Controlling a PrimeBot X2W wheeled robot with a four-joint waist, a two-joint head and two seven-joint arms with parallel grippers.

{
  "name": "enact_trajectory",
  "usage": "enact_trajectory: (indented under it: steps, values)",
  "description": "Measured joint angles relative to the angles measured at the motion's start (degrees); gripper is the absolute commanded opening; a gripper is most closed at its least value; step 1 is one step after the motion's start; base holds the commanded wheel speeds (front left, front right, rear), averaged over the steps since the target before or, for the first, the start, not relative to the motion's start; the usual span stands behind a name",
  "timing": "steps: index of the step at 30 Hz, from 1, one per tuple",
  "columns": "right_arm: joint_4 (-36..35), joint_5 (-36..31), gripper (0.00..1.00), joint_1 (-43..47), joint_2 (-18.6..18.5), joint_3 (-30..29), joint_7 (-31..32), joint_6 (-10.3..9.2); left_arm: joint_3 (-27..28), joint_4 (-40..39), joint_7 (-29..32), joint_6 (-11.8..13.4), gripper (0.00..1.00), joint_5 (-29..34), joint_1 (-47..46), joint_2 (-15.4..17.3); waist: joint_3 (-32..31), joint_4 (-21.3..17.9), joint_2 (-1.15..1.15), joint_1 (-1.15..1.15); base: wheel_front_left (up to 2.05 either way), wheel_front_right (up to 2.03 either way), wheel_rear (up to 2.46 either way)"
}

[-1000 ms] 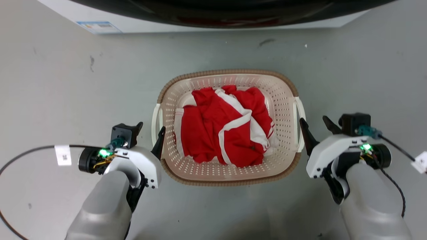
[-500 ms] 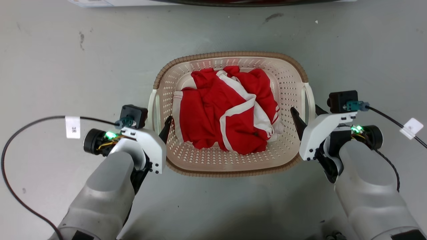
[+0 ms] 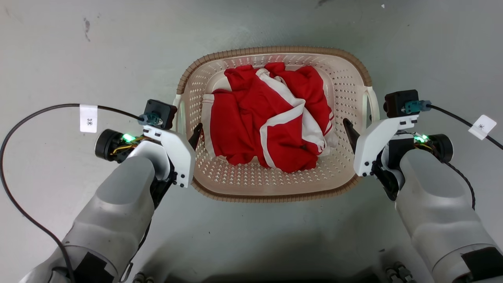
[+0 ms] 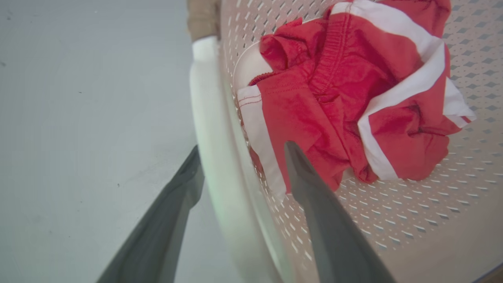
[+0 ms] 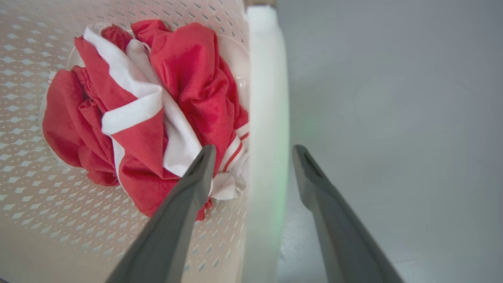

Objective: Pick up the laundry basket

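1. Over the last second both arms have closed in on the laundry basket. A second ago each gripper stood just outside a side handle; now each one straddles its handle.
2. The left gripper has its fingers apart. The white left handle runs up between them, with one finger over the grey floor and the other inside the perforated wall.
3. The right gripper mirrors this, spread wide around the right handle, with its inner finger just beside the cloth. Neither gripper clamps anything yet.
4. The head camera has dipped as well. The whole picture has slid, and the floor marks shift along with the basket, so the basket itself seems not to have moved.
5. For the task, this suggests the approach is finished. What remains is to close both sets of fingers on the handles and lift evenly.
6. The basket sits on the floor between the two forearms, straight ahead of the robot. It is cream plastic, rounded-rectangular, pierced with rows of small holes, and edged by a brown woven-look rim, with a white handle on each short side.
7. It holds a crumpled red garment with white stripes, heaped in the middle and reaching toward both inner fingers. A fold could get pinched against a handle.
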Motion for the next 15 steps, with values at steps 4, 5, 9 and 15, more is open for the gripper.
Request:
enact_trajectory:
  steps: [4, 5, 9, 15]
  values:
    - [1.7, 0.1, 1.0, -1.1, 0.0, 0.4, -0.4, 0.0, -2.3, 0.0, 0.4, 0.0, 1.0, -1.9, -0.5, 0.7, 0.8, 0.0, 0.0, 0.0, 0.0, 0.0, 0.0]
    - [2.1, 0.4, 1.0, -1.3, 0.0, 0.5, -0.5, 0.0, -2.8, 0.1, 0.4, 0.0, 1.0, -2.4, -0.5, 0.8, 1.0, 0.0, 0.0, 0.0, 0.0, 0.0, 0.0]
    - [3.1, 1.1, 1.0, -2.0, 0.0, 0.9, -1.0, 0.0, -4.7, 0.3, 0.2, 0.0, 1.0, -4.1, -1.3, 0.9, 1.3, 0.1, 0.0, 0.0, 0.0, 0.0, 0.0]
    - [4.2, 1.5, 0.91, -2.8, 0.0, 1.6, -2.0, 0.0, -7.5, 0.4, 0.1, 0.0, 0.74, -6.9, -1.4, 1.0, 1.4, 0.4, 0.0, 0.0, 0.0, 0.0, 0.0]
